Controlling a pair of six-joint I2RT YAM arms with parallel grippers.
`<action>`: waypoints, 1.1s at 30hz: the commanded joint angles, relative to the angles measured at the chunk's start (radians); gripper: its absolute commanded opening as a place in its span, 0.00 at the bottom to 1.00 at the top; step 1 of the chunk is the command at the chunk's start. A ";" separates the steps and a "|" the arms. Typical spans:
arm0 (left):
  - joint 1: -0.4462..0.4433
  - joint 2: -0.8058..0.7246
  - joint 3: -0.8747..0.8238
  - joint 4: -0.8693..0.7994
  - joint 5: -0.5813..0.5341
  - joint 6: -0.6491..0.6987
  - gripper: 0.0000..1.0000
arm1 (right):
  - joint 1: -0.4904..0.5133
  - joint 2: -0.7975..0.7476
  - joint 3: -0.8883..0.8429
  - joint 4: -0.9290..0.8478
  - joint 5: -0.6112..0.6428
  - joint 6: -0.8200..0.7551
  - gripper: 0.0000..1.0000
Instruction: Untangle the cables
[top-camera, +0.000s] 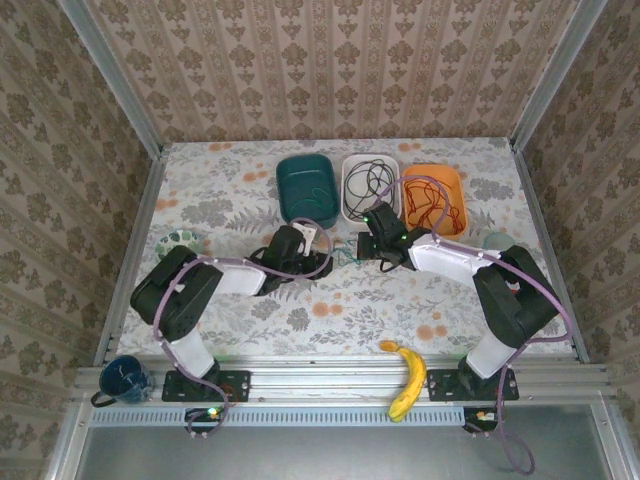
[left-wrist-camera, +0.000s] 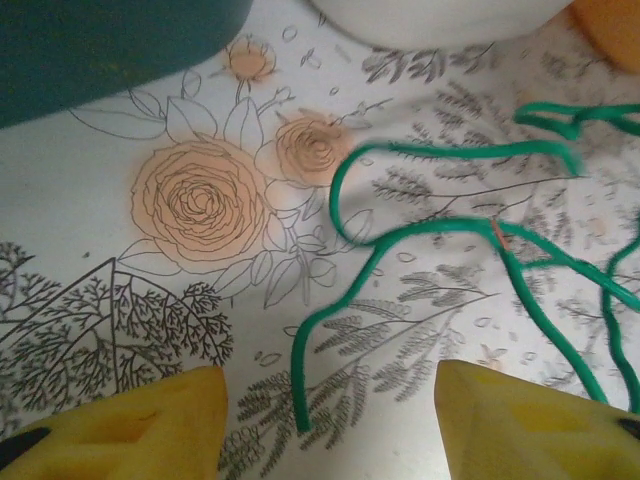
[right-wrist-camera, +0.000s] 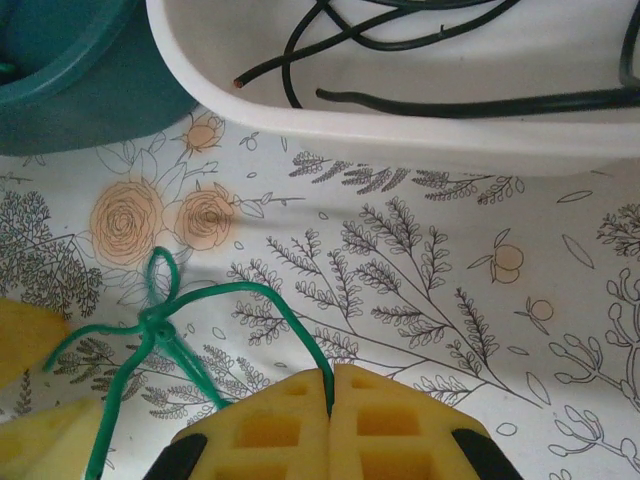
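**Right gripper clamped on the green cable, left gripper wide open beside it**

Out on the floral bench (top-camera: 250, 190), three bins line the back. There's a teal bin (top-camera: 305, 185), a white bin (top-camera: 350, 165) with the black cable (top-camera: 370, 180) coiled inside, and an orange bin (top-camera: 445, 180) carrying the red cable (top-camera: 425, 210). In front of them both arms reach in toward the middle. The right gripper (right-wrist-camera: 330, 385) has its yellow fingers pressed together, and the green cable (right-wrist-camera: 155, 322) is pinched right between them. That cable sprawls loose on the bench just short of the teal and white bins, with a small knot showing. The left gripper (left-wrist-camera: 328, 400) hovers low with its fingers spread, one free end of the green cable lying between them.
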 joint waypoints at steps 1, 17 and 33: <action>-0.006 0.036 0.049 0.010 -0.021 0.046 0.55 | 0.005 -0.043 -0.024 0.027 -0.034 0.018 0.00; -0.015 0.169 0.124 -0.006 0.008 0.012 0.00 | -0.036 -0.093 -0.063 0.035 -0.023 0.098 0.00; -0.003 0.092 0.015 -0.103 -0.226 -0.041 0.00 | -0.122 -0.140 -0.054 -0.225 0.354 0.075 0.00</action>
